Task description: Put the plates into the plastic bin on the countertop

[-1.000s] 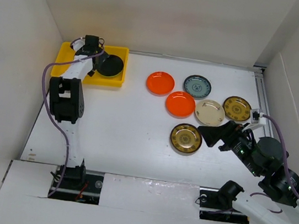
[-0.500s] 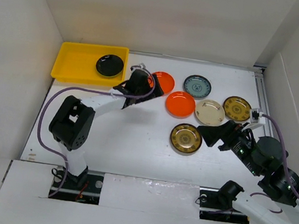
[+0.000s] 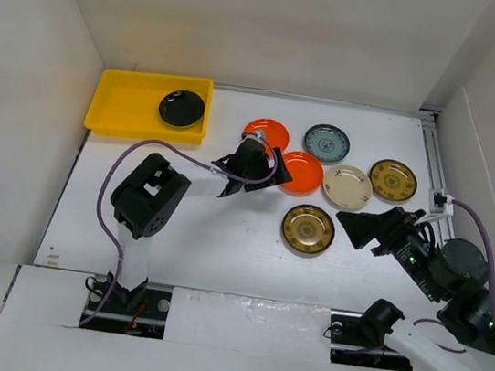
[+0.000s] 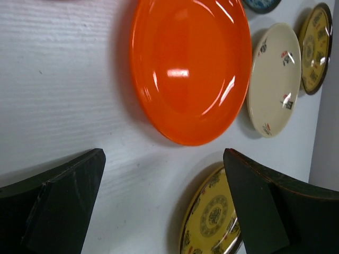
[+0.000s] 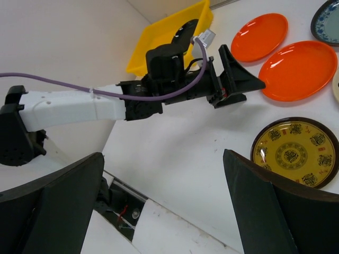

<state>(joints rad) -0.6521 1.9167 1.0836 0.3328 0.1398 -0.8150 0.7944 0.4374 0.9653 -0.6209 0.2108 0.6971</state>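
Note:
The yellow plastic bin [image 3: 135,96] stands at the back left of the white countertop [image 3: 214,227] with the black plate [image 3: 183,108] in it. My left gripper [image 3: 264,165] is open and empty, low over the countertop beside the two orange plates [image 3: 274,131] [image 3: 304,173]. In the left wrist view the nearer orange plate [image 4: 190,69] lies just ahead of the open jaws. The teal plate [image 3: 327,143], cream plate [image 3: 347,186] and two brown-and-gold plates [image 3: 392,179] [image 3: 307,229] lie to the right. My right gripper [image 3: 366,228] is open and empty beside the near brown-and-gold plate. No lime green plate shows.
White walls close in the left, back and right sides. The left arm's purple cable [image 3: 121,168] loops over the countertop's left part. In the right wrist view the left arm [image 5: 79,108] stretches across in front of the bin [image 5: 169,32].
My left arm has swung from over the bin to the orange plates at the middle, leaving the black plate in the bin. My right gripper has shifted slightly right.

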